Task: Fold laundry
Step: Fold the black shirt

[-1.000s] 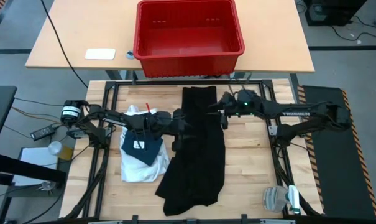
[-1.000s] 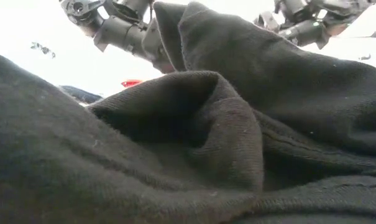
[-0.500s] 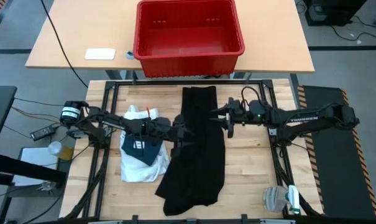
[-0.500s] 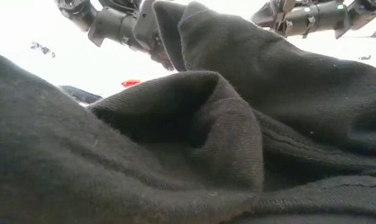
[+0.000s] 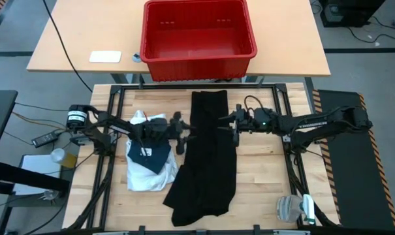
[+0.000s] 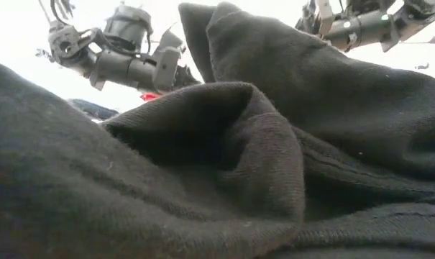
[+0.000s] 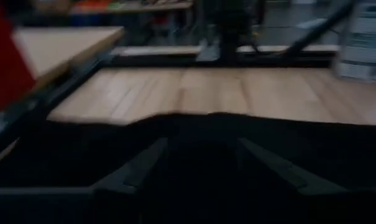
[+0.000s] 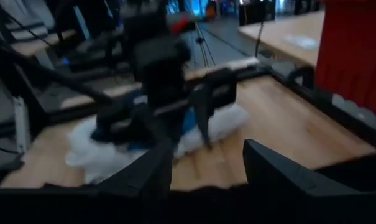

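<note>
We find one readable text: pale capital letters along the right arm (image 5: 308, 120) in the high view, seemingly "TROSSEN", though small and faint. A white mark shows on the dark blue garment (image 5: 147, 151) left of it, too small for us to read.

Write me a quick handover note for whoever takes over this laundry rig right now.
Left pincer: open, empty, at the left edge of the black pants.
Right pincer: open, empty, at the pants' right edge.
Pants lie lengthwise down the table's middle, looking folded leg over leg.
White shirt is folded to their left, with a dark garment on top.
Red crate on the far table is empty.
Left: finish the pants.
</note>
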